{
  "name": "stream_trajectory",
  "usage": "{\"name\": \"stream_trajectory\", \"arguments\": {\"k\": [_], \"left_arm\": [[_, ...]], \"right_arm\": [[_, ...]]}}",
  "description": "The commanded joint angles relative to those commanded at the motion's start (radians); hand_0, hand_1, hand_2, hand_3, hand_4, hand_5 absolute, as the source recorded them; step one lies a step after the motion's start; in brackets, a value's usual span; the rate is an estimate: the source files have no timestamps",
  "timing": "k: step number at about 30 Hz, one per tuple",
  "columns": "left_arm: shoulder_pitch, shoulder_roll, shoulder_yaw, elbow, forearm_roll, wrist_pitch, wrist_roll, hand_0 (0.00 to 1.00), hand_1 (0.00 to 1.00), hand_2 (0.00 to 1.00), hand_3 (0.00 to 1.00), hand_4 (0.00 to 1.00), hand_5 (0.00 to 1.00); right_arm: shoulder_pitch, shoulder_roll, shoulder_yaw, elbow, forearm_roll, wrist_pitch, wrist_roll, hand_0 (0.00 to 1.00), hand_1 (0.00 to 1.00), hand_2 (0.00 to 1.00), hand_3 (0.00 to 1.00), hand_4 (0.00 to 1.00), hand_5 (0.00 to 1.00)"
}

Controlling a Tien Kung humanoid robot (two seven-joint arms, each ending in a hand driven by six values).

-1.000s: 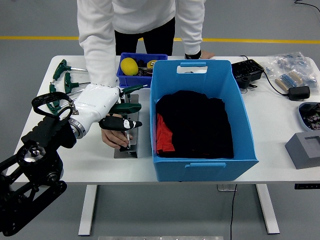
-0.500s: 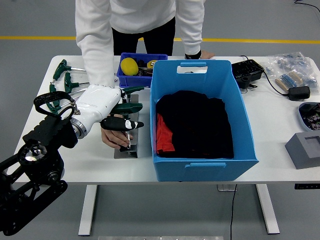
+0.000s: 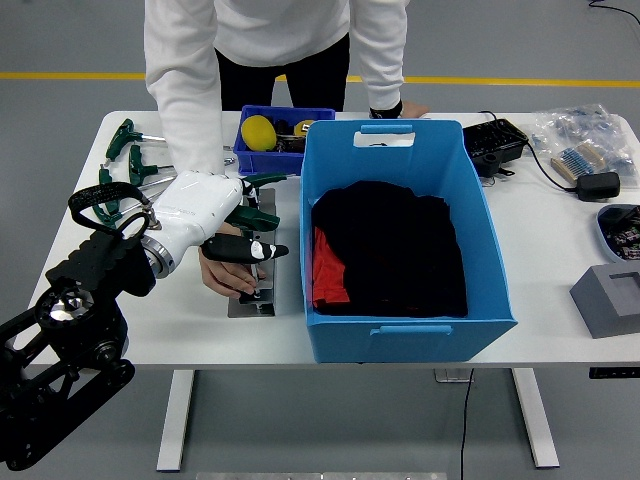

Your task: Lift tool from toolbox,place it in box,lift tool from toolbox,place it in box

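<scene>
A grey floor crossed by a yellow line lies behind the white table (image 3: pixel 560 250) where the work goes on. Nearest, the robot's black left arm comes in from the lower left, and its white left robot hand (image 3: pixel 215 222) reaches over a small grey metal tool stand (image 3: pixel 262 300) just left of the big blue box (image 3: pixel 405 330). The robot hand's dark fingers (image 3: pixel 240 249) are curled around a green-handled tool (image 3: pixel 258 215) that sits at the stand. A person's hand (image 3: pixel 228 277) lies directly beneath the robot hand, pressing on the stand's left side. Inside the box lies a heap of black cloth with a red piece at its left edge. Further left on the table rest more green T-handle tools (image 3: pixel 125 140). Behind the stand sits a small dark-blue bin (image 3: pixel 250 155) holding a yellow ball (image 3: pixel 259 131). At the far side stands the person, in a white top, leaning over the table, the other hand (image 3: pixel 400 108) resting on the far edge. To the right lie a black device with a cable (image 3: pixel 495 143), a bag of parts (image 3: pixel 585 140) and a grey block (image 3: pixel 608 297).
</scene>
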State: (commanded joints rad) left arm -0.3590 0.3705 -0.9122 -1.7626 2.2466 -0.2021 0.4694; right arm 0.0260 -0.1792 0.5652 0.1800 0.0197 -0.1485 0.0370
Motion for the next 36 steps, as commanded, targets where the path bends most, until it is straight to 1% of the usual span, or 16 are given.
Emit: {"name": "stream_trajectory", "arguments": {"k": [9, 13, 14, 19, 20, 25, 26, 32, 33, 36], "left_arm": [[-0.007, 0.004, 0.003, 0.040, -0.011, -0.010, -0.008, 0.364, 0.484, 0.459, 0.569, 0.998, 0.818], [-0.012, 0.008, 0.005, 0.046, -0.012, -0.013, -0.010, 0.364, 0.484, 0.459, 0.569, 0.998, 0.818], [-0.014, 0.009, 0.005, 0.046, -0.012, -0.014, -0.010, 0.362, 0.412, 0.400, 0.546, 0.998, 0.821], [-0.026, 0.016, 0.008, 0.048, -0.012, -0.019, -0.009, 0.362, 0.412, 0.400, 0.546, 0.998, 0.821], [-0.027, 0.016, 0.008, 0.048, -0.012, -0.020, -0.008, 0.363, 0.307, 0.317, 0.478, 0.998, 0.821], [-0.033, 0.020, 0.010, 0.049, -0.013, -0.025, -0.006, 0.363, 0.307, 0.317, 0.478, 0.998, 0.821], [-0.034, 0.021, 0.010, 0.049, -0.013, -0.026, -0.006, 0.353, 0.258, 0.268, 0.424, 0.998, 0.819], [-0.036, 0.022, 0.013, 0.054, -0.016, -0.029, -0.004, 0.353, 0.258, 0.268, 0.424, 0.998, 0.819], [-0.036, 0.022, 0.014, 0.056, -0.016, -0.029, -0.003, 0.333, 0.209, 0.234, 0.386, 0.998, 0.817], [-0.036, 0.022, 0.016, 0.059, -0.018, -0.030, 0.000, 0.333, 0.209, 0.234, 0.386, 0.998, 0.817]], "right_arm": [[0.001, -0.001, -0.007, 0.000, 0.002, 0.000, 0.001, 0.708, 0.674, 0.746, 0.619, 0.873, 0.784], [0.000, -0.001, -0.008, 0.000, 0.004, 0.000, 0.001, 0.708, 0.674, 0.746, 0.619, 0.873, 0.784], [0.000, -0.001, -0.007, 0.000, 0.003, 0.000, 0.001, 0.708, 0.674, 0.746, 0.619, 0.873, 0.784], [0.000, -0.001, -0.005, 0.000, 0.000, 0.000, 0.000, 0.707, 0.674, 0.746, 0.619, 0.873, 0.784], [0.000, -0.002, -0.005, 0.000, -0.001, 0.001, 0.000, 0.707, 0.673, 0.746, 0.620, 0.873, 0.784], [0.001, -0.002, -0.002, 0.000, -0.003, 0.001, -0.001, 0.707, 0.673, 0.746, 0.620, 0.873, 0.784], [0.001, -0.002, 0.000, 0.000, -0.004, 0.001, -0.001, 0.708, 0.673, 0.745, 0.619, 0.873, 0.784], [0.002, -0.003, 0.007, 0.000, -0.012, 0.000, -0.002, 0.708, 0.673, 0.745, 0.619, 0.873, 0.784], [0.002, -0.003, 0.009, 0.000, -0.012, 0.000, -0.002, 0.707, 0.673, 0.747, 0.619, 0.873, 0.785], [0.001, -0.003, 0.012, 0.000, -0.016, 0.000, -0.004, 0.707, 0.673, 0.747, 0.619, 0.873, 0.785]]}}
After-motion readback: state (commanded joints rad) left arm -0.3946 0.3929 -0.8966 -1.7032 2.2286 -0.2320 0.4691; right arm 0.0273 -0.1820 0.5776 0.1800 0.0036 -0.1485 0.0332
